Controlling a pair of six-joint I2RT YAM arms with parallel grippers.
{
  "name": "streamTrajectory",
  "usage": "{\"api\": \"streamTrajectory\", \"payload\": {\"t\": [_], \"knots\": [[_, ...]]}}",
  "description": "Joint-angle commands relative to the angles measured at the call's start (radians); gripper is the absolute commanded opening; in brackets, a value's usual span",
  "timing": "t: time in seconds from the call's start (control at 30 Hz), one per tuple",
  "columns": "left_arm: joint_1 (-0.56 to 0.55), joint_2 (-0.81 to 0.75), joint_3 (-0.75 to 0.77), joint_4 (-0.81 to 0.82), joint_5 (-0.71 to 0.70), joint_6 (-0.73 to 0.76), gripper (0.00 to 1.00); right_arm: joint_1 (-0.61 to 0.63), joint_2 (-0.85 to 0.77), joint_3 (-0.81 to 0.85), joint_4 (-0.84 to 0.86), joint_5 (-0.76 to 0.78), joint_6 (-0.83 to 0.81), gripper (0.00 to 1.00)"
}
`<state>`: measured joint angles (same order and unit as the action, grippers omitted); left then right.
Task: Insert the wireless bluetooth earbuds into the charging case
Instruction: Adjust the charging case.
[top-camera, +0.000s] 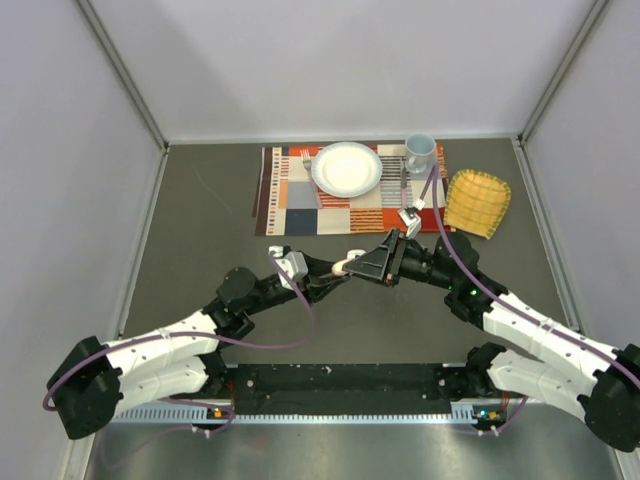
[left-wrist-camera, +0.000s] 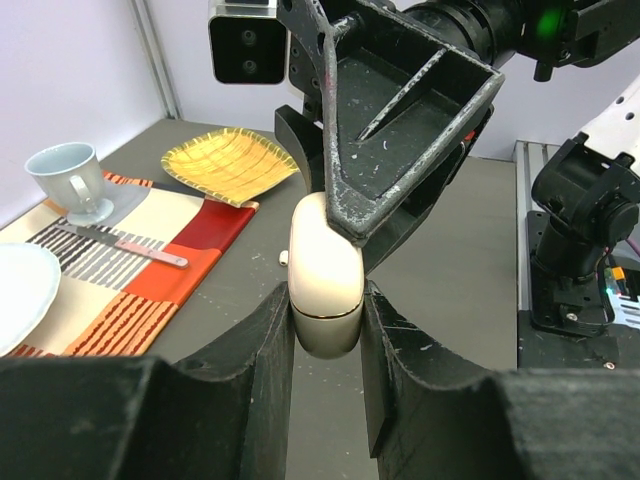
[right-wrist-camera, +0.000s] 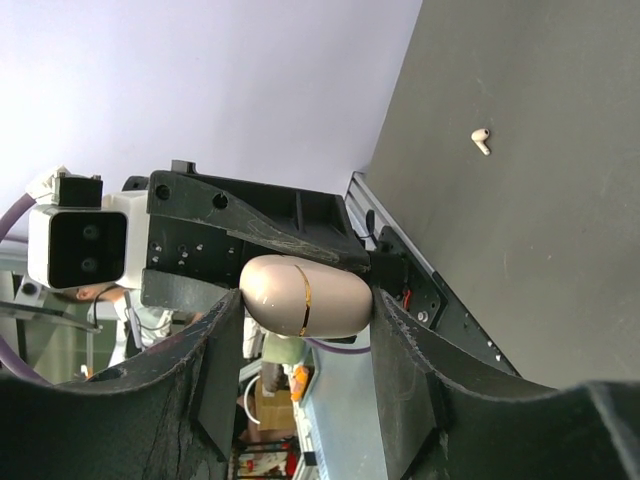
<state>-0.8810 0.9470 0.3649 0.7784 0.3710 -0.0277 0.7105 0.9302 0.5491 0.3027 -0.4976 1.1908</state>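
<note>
Charging case (left-wrist-camera: 325, 285) — clamped between left hand (left-wrist-camera: 326, 305) and right hand (right-wrist-camera: 307, 308)

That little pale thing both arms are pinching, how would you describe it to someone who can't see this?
High above the grey table, just nearer the arms than the striped placemat, the left gripper and right gripper meet. Clamped between them is the case: a smooth cream pebble with a thin seam round it, the only pale rounded thing among black parts.
</note>
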Motion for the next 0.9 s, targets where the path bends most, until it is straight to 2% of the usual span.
{"api": "streamTrajectory", "payload": {"t": [0.0,0.1,0.33,0.6,0.87], "knots": [[-0.010,0.004,0.017,0.045,0.008,0.002,0.20,0.014,0.010,-0.005,0.078,-0.049,0.046,0.24],[-0.012,0.003,0.016,0.051,0.002,-0.005,0.27,0.014,0.009,-0.015,0.090,-0.039,0.050,0.20],[-0.012,0.019,-0.021,0.166,-0.018,-0.043,0.33,0.012,0.009,-0.037,0.128,-0.033,0.075,0.18],[-0.012,0.072,-0.047,0.324,-0.014,-0.090,0.36,0.014,0.013,-0.044,0.147,-0.036,0.096,0.18],[-0.012,0.102,-0.047,0.374,-0.012,-0.098,0.35,0.012,0.019,-0.058,0.190,-0.045,0.125,0.18]]}}
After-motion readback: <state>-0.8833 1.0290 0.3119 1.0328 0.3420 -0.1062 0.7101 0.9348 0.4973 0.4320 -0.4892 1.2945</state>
